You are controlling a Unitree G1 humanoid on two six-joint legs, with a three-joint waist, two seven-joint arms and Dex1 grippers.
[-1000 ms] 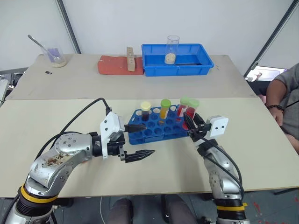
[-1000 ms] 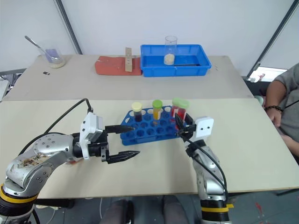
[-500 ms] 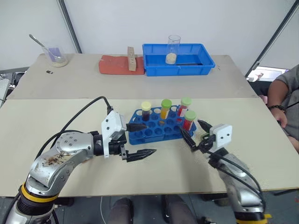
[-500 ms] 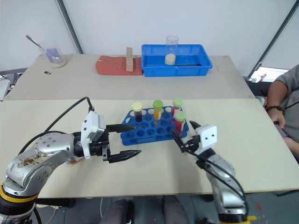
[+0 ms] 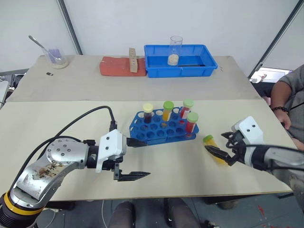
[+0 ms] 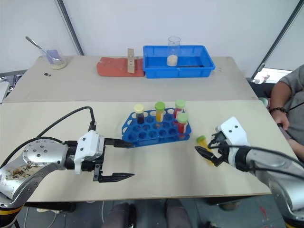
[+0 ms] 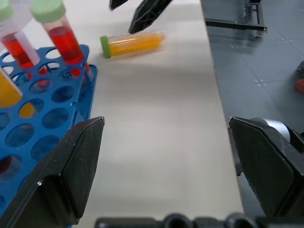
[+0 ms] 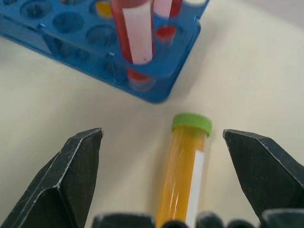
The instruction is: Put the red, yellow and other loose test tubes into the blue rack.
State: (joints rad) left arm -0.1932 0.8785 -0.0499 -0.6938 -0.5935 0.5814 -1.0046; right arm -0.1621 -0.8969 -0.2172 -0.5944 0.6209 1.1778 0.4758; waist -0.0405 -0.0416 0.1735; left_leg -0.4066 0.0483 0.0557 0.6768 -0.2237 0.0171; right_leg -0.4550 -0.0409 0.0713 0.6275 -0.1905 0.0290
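Four capped test tubes already stand upright in the blue rack (image 5: 164,127) at the middle of the tabletop (image 5: 57,123): a dark red-brown tube with a cream cap (image 5: 148,113), a yellow-orange tube with a green cap (image 5: 167,110), and two red tubes with green caps (image 5: 188,108) at the rack's right end. One tube is left loose: a yellow tube with a green cap (image 5: 214,147) lying flat on the tabletop to the right of the rack, cap end toward it, apart from the rack.

The right end effector (image 5: 222,151) hovers just over that lying tube with its two black fingers spread wide, one to either side of the tube, gripping nothing. The left end effector (image 5: 137,159) hangs to the left of the rack, one finger near its left corner, also wide open and empty.

I'd say the step in hand is the pick-up of this last loose tube. The next move calls for lowering the right fingers astride the tube's body and closing on it, then tilting it upright and steering its bottom end into a free hole without knocking the red tubes nearby.
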